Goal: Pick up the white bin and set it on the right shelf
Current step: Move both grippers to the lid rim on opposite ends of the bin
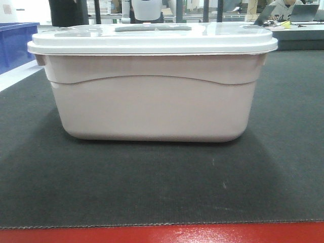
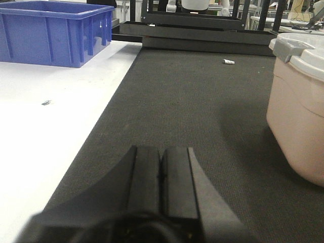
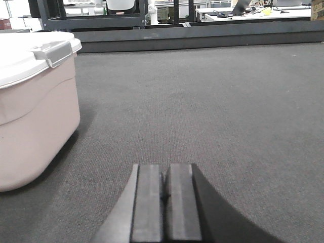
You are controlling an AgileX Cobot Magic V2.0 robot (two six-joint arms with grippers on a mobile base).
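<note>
- Closest to the lens in each wrist view are the robot's own black fingers. The left gripper [image 2: 162,154] has its two pads pressed flat together, holding nothing. The right gripper [image 3: 163,172] is pinched together the same way, also empty.
- Both grippers sit low over the dark mat [image 1: 152,177], one off each end of the white bin [image 1: 152,101], and neither touches it.
- The bin rests upright on the mat with its lid [image 1: 152,38] on, square to the front camera.
- Judged from this, nothing of the task is done. The grasp, the lift and the placing are all left, and the pinched fingers would have to spread first or press the ends.
- No right shelf appears in any view, so where it stands cannot be told.
- Only the front view shows the bin's whole long side and the red strip [image 1: 162,234] at the mat's near edge.
- Only the wrist views show the grey latch [image 3: 53,50] at each end.
- The left wrist view shows most of the blue crate [image 2: 50,35] on a white surface, and alone shows a white scrap [image 2: 229,62] on the mat.
</note>
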